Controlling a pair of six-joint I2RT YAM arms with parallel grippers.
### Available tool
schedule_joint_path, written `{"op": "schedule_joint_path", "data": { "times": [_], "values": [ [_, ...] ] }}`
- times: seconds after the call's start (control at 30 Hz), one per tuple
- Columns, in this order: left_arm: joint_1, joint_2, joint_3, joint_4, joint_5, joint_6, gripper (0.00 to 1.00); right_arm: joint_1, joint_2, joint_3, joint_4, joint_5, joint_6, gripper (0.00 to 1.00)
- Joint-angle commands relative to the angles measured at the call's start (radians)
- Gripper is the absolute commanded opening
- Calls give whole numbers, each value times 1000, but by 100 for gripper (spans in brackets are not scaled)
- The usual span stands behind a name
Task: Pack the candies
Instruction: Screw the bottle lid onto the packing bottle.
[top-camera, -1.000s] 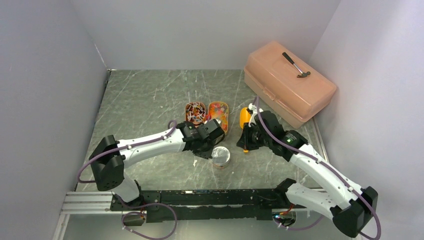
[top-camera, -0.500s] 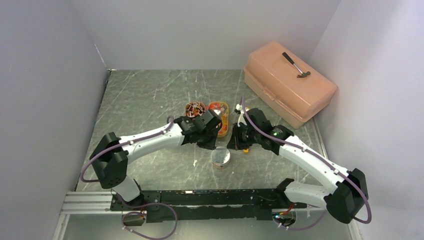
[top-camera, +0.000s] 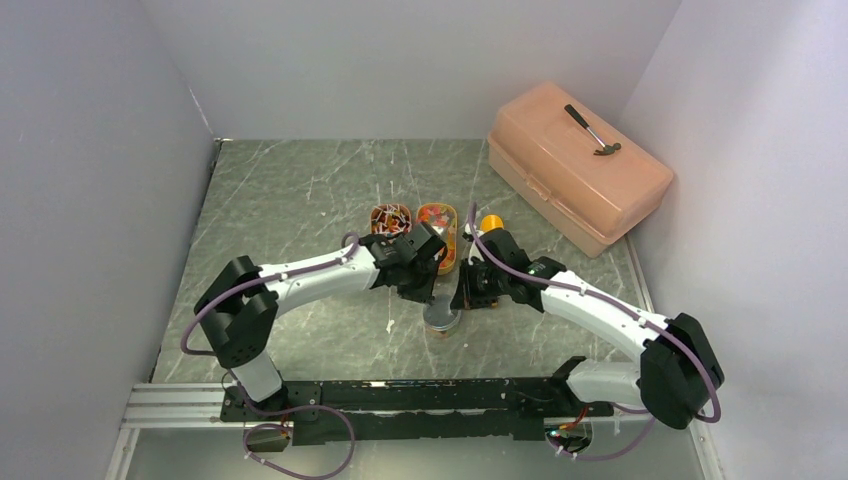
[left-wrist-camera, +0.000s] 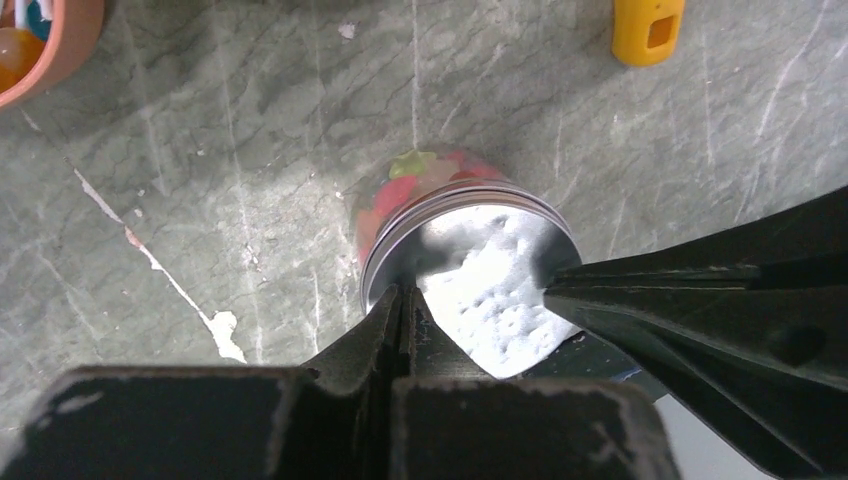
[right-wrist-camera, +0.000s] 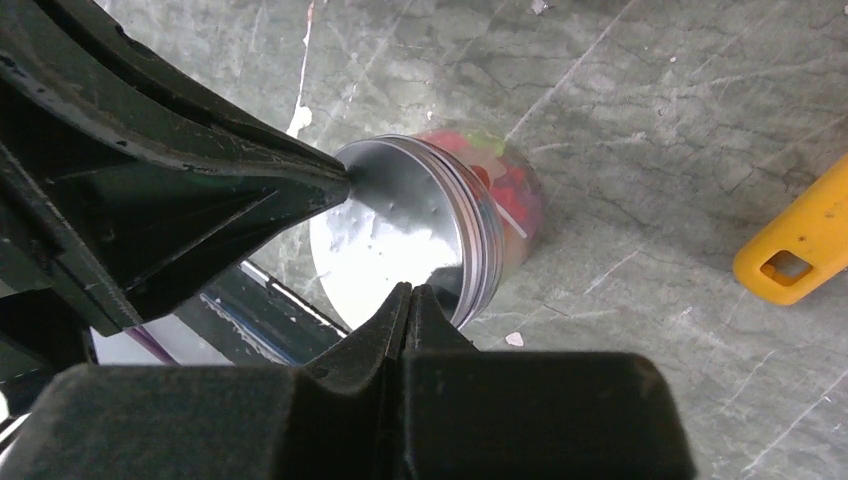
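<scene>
Pictured at the middle of the bench (top-camera: 300, 200), a little toward the near edge: a small clear jar (top-camera: 442, 316) under a silver lid (left-wrist-camera: 480, 270), filled with the candies (left-wrist-camera: 415, 178), red, orange and green gummy bits crowding the wall. Flanked by the left gripper (left-wrist-camera: 402, 296) and the right gripper (right-wrist-camera: 410, 292), both clenched on nothing, fingers squeezed together to a single point, tips laid against opposite sides of the lid's rim.

Judged light, rigid and slick: hard clear wall, smooth metal cap, little there for a narrow tip to bite on. Likely to skid or tip on the marbled top if shoved off-centre. Best taken with fingers parted, across the ridged lid rim or around the body just below it, squeezed from opposite sides. Glass or plastic, impossible to tell; safer treated as breakable. Contents soft and loose, apt to settle when moved but shut in by the cap.

Further toward the far edge, two small trays: white-sticked lollipops (top-camera: 391, 218) in the left tray (top-camera: 391, 205), gummies (top-camera: 436, 220) in the right tray (top-camera: 436, 204), an orange scoop (top-camera: 489, 222) just beside them on the right.

No brand, label or readable writing anywhere. Lid bare apart from faint dimples, jar wall unmarked, peach toolbox (top-camera: 580, 165) in the far right corner plain, with a hammer (top-camera: 592, 130) on top.
</scene>
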Motion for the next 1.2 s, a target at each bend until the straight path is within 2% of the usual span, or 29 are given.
{"op": "schedule_joint_path", "data": {
  "times": [0.0,0.47,0.9,1.17],
  "values": [
    [3,26,11,45,36,18,3,2,-5,-20,65,19,14,0],
    [4,51,37,53,63,22,3,2,-48,-77,15,111,15,0],
    [4,43,-17,73,77,2,3,3,-127,-157,-1,78,44,0],
    [3,-9,-63,83,69,-8,3,8,-175,-95,-13,56,69,0]
  ]
}}
